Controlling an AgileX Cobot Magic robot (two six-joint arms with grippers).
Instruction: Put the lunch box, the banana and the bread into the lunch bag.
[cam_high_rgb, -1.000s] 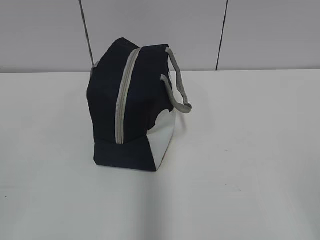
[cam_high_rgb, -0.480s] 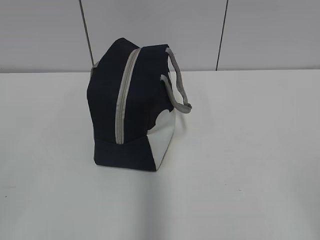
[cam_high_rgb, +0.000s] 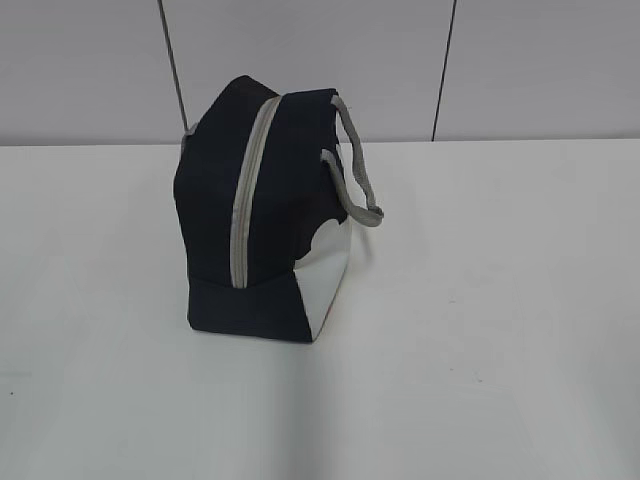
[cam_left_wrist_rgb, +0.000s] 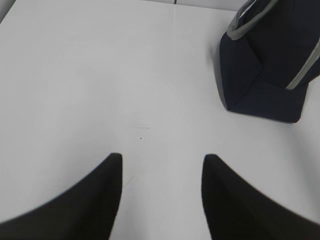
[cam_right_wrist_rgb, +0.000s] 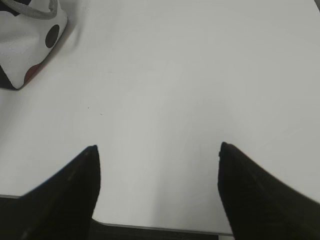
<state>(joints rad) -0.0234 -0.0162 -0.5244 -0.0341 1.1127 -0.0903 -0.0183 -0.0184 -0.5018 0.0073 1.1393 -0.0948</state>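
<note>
The navy lunch bag (cam_high_rgb: 262, 210) stands on the white table (cam_high_rgb: 480, 350), its grey zipper (cam_high_rgb: 248, 190) closed and its grey handles (cam_high_rgb: 355, 165) hanging to the right. Its navy corner shows at the upper right of the left wrist view (cam_left_wrist_rgb: 265, 75), and its white, dotted side panel at the upper left of the right wrist view (cam_right_wrist_rgb: 27, 42). My left gripper (cam_left_wrist_rgb: 162, 160) is open and empty over bare table. My right gripper (cam_right_wrist_rgb: 157, 147) is open and empty near the table's front edge. The lunch box, banana and bread are out of view. Neither gripper shows in the exterior view.
A grey panelled wall (cam_high_rgb: 400, 60) stands behind the table. The table's front edge (cam_right_wrist_rgb: 160, 227) lies just below my right gripper.
</note>
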